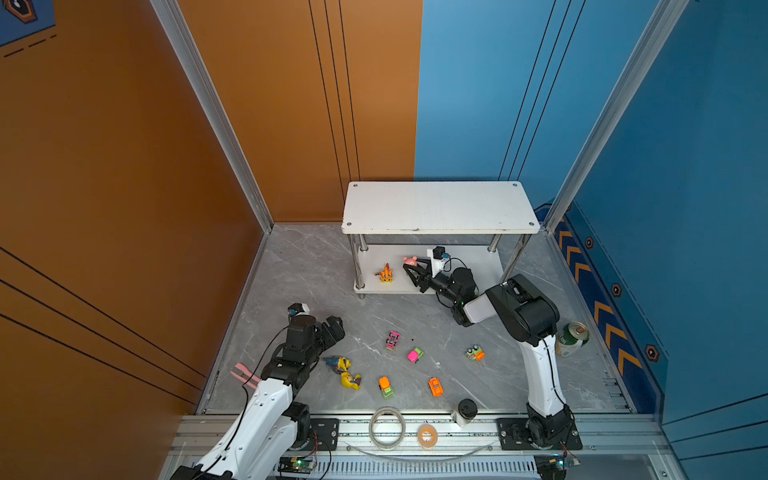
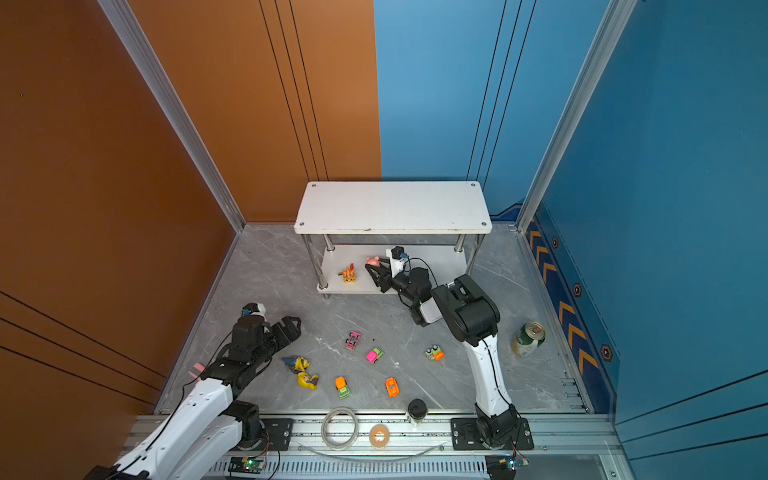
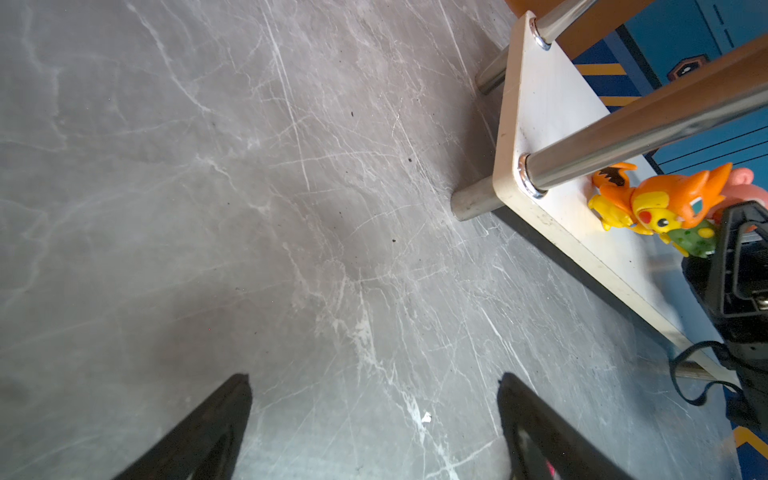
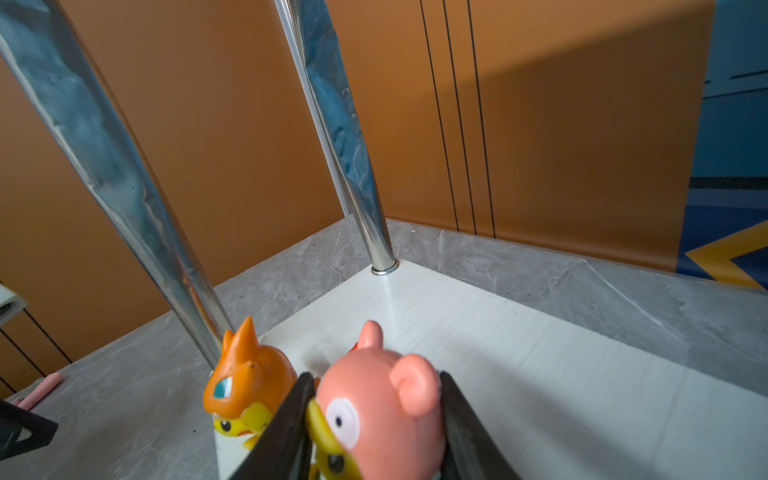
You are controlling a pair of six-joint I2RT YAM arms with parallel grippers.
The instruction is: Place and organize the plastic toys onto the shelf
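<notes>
Along the near edge of the worktop, an orange car and an orange-and-lime car sit apart from each other. To their left a yellow figurine lies just beside a blue-grey figurine. Toward the middle are a pink-and-lime car and a pink racer. A green-and-orange car sits well to their right. The left gripper hangs over bare worktop in the left half, its fingers spread wide with nothing between them. A green can stands upright by the right edge. Against the far edge stands the shelf. On its lower board, near the front left post, the orange figurine stands upright. Just beside it the right gripper is in over that board, fingers closed narrowly on the head of the pink figurine. Whether this figurine's base touches the board is hidden.
</notes>
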